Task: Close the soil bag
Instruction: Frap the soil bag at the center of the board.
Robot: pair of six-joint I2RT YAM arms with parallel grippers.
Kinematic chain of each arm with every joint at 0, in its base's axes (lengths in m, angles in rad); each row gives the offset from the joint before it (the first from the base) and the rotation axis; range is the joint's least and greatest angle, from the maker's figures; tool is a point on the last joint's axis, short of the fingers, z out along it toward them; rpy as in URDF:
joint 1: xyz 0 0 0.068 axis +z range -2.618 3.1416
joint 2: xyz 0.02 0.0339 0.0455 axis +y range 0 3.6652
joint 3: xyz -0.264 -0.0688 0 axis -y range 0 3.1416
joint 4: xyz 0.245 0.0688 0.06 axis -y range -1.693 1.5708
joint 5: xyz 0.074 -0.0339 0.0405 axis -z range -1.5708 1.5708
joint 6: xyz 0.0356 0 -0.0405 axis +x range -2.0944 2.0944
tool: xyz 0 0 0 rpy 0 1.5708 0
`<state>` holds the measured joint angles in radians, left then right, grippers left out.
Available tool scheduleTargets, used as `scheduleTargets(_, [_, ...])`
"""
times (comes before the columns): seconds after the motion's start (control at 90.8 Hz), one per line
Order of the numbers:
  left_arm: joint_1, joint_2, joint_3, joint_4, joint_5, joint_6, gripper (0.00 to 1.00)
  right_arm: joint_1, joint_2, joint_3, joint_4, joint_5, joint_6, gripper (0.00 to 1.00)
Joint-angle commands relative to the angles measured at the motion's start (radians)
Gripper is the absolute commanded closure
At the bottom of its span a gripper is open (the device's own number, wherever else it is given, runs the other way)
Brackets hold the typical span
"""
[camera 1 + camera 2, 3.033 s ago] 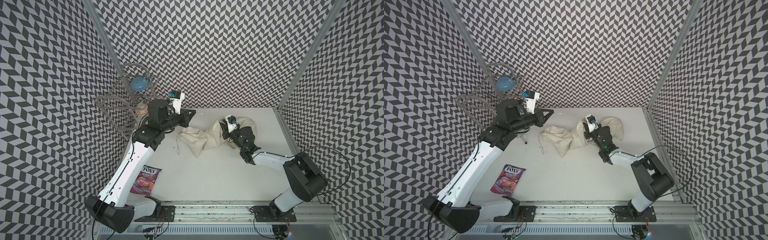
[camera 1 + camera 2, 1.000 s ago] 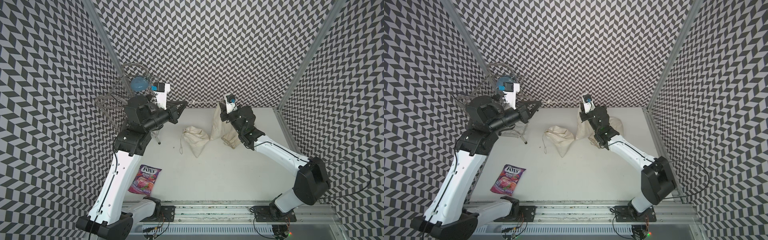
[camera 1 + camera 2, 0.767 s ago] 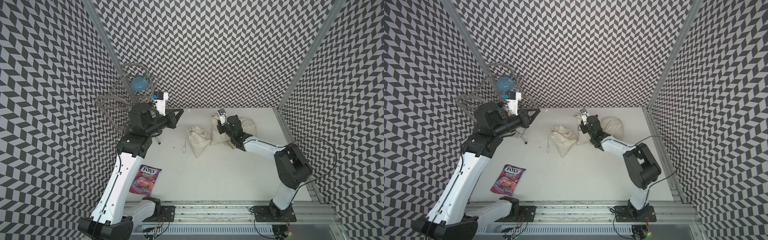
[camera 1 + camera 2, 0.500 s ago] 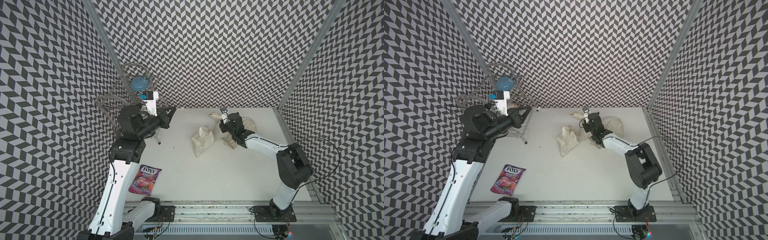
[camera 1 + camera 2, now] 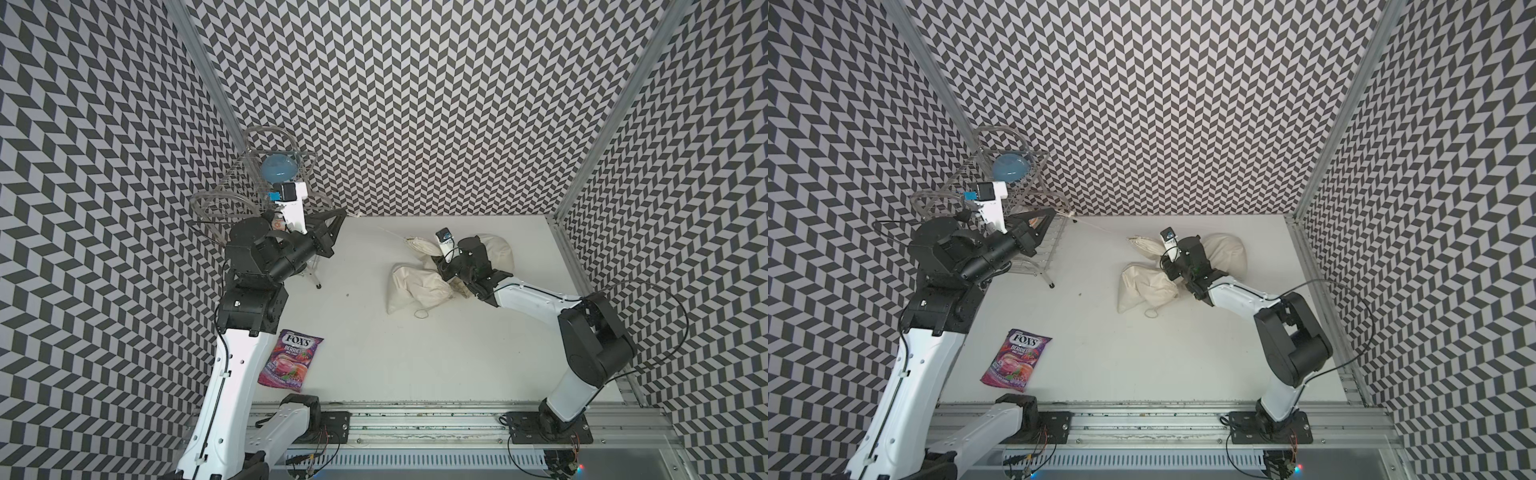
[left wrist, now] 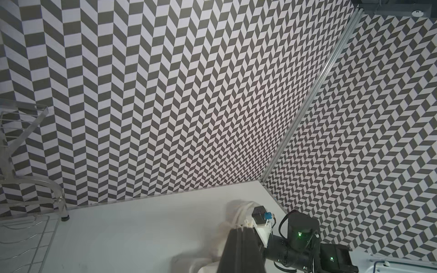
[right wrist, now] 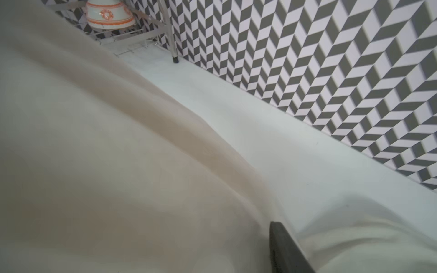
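One second's pull: left hand [image 5: 338, 214], clamped on the drawstring [image 5: 392, 233], has drawn it taut, likely cinching the soil bag [image 5: 415, 282]; right hand [image 5: 440, 268] apart or together, unclear.

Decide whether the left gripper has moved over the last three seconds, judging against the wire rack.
Yes. The left gripper, shut on the drawstring, has pulled back from the soil bag toward the wire rack, which stayed put.
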<state>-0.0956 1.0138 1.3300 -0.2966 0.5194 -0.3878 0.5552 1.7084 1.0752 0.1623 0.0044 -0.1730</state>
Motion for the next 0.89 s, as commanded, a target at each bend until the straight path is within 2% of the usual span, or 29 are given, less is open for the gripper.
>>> scheduleTargets(0.0, [0.011,-0.012,0.014,0.125,0.024,-0.016,1.00,0.057,-0.142,0.025,0.075,-0.039,-0.042,0.39])
scheduleTargets(0.099, [0.011,-0.015,0.022,0.127,0.028,-0.016,1.00,0.107,-0.208,0.018,0.115,-0.069,-0.059,0.30])
scheduleTargets(0.253, [0.010,-0.014,0.036,0.122,0.034,-0.016,1.00,0.223,-0.233,0.014,0.226,-0.028,-0.092,0.22])
scheduleTargets(0.485, [0.010,-0.011,0.041,0.126,0.037,-0.016,1.00,0.310,-0.134,0.167,0.209,0.085,-0.099,0.23])
scheduleTargets(0.529, [0.011,-0.010,0.041,0.126,0.037,-0.017,1.00,0.318,-0.124,0.181,0.211,0.102,-0.100,0.26])
scheduleTargets(0.65, [0.010,-0.008,0.044,0.125,0.036,-0.016,1.00,0.324,-0.084,0.224,0.194,0.193,-0.080,0.46])
scheduleTargets(0.782, [0.010,-0.007,0.049,0.120,0.030,-0.016,1.00,0.322,-0.034,0.244,0.177,0.333,-0.072,0.63])
scheduleTargets(0.881, [0.010,-0.010,0.067,0.096,-0.003,-0.008,1.00,0.309,0.010,0.237,0.163,0.404,-0.097,0.71])
